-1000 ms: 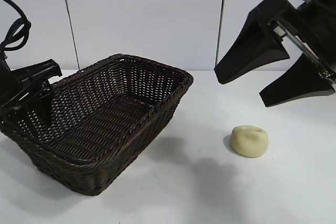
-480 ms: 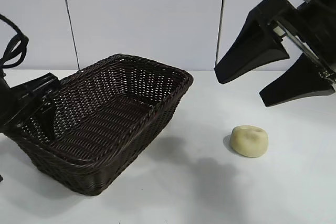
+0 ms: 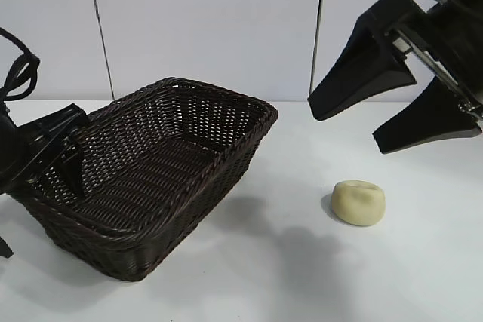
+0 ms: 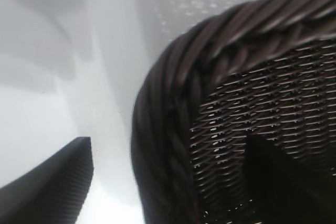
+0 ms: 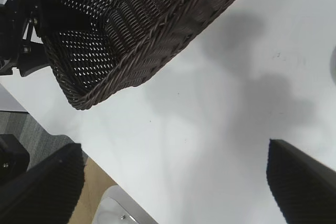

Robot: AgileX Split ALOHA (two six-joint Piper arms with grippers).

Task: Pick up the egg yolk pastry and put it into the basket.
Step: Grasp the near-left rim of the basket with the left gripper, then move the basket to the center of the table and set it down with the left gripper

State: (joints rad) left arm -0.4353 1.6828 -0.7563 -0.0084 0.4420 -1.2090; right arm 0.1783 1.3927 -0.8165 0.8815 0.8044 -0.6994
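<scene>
Waiting Pastry, Two Open Grippers

Sitting on the right side of the white table [image 3: 302, 277] is the egg yolk pastry [image 3: 359, 202]. It is a small, pale yellow lump with a dent on top. It lies on the bare table by itself, and nothing touches it.

To its left sits the basket [image 3: 226, 157]. It is big, dark brown and woven, with a twisted rim. The pastry is outside the basket, a little way off from its right side. I see nothing inside the basket but one finger of the left gripper.

The left gripper [image 3: 41, 157] is at the basket's left end. Its jaws stand apart and straddle the rim. One finger [image 4: 283, 182] is inside the basket and the other finger [image 4: 50, 190] is outside, over the table. I cannot tell if they touch the weave. The pastry is far from this gripper, across the whole basket.

Higher up and farther back is the right gripper [image 3: 385, 115]. It hangs in the air above the pastry and a bit behind it. Its two black fingers are spread wide and hold nothing. There is a clear gap of air between them and the pastry.

Behind everything is a pale wall [image 3: 211, 28].
</scene>
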